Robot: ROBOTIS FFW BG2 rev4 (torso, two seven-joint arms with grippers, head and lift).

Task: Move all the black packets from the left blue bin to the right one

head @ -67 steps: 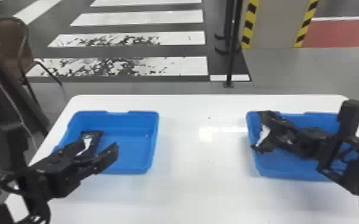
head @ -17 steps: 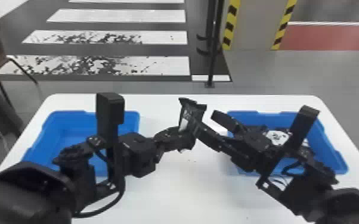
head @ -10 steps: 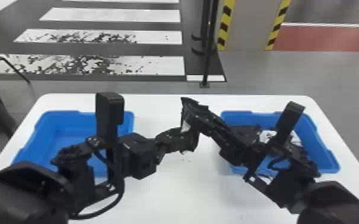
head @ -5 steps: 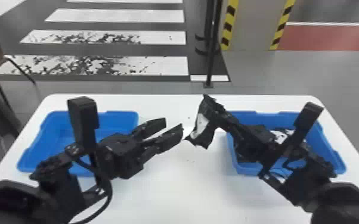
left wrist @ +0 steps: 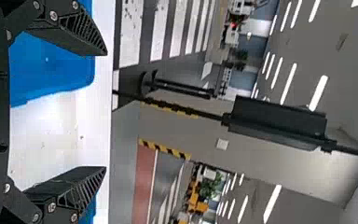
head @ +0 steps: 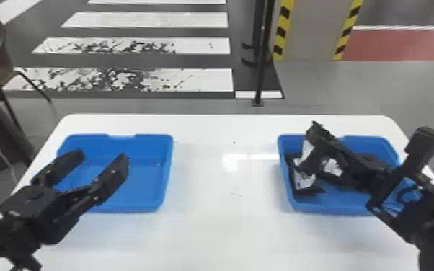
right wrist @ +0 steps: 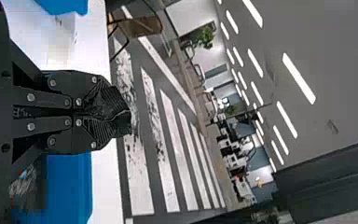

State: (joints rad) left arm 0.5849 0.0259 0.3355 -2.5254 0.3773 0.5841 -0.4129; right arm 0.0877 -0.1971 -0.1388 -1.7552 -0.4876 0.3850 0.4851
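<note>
Hanging over the right bin [head: 330, 208], just inside its far left corner, a black packet [head: 307, 148] with a white patch is pinched between the fingertips of the right gripper [head: 319, 136]. Light weight is suggested by the thin, creased wrapping, and a soft, limp feel is to be expected: the shape is easily folded by the pads, as is seen in the right wrist view, where dark film is bunched between the pressed fingers. Some slip is possible on the smooth surface, so hold is best taken across the middle, with a good share of the body between the pads, rather than by a loose corner. Breakage is hardly to be feared, though the film could be torn by a hard tug. Beneath the held packet, other packets [head: 303, 181] are gathered along the bin's left edge, towards its near left corner, and snagging on them is a small risk when the grip is released. The left gripper [head: 101, 156] is spread wide, its two fingers well apart and nothing pinched between them; its tips are seen over the left bin [head: 133, 209], towards the far left corner. Both bins are borne by the white table [head: 223, 234], near its left and right edges.
</note>
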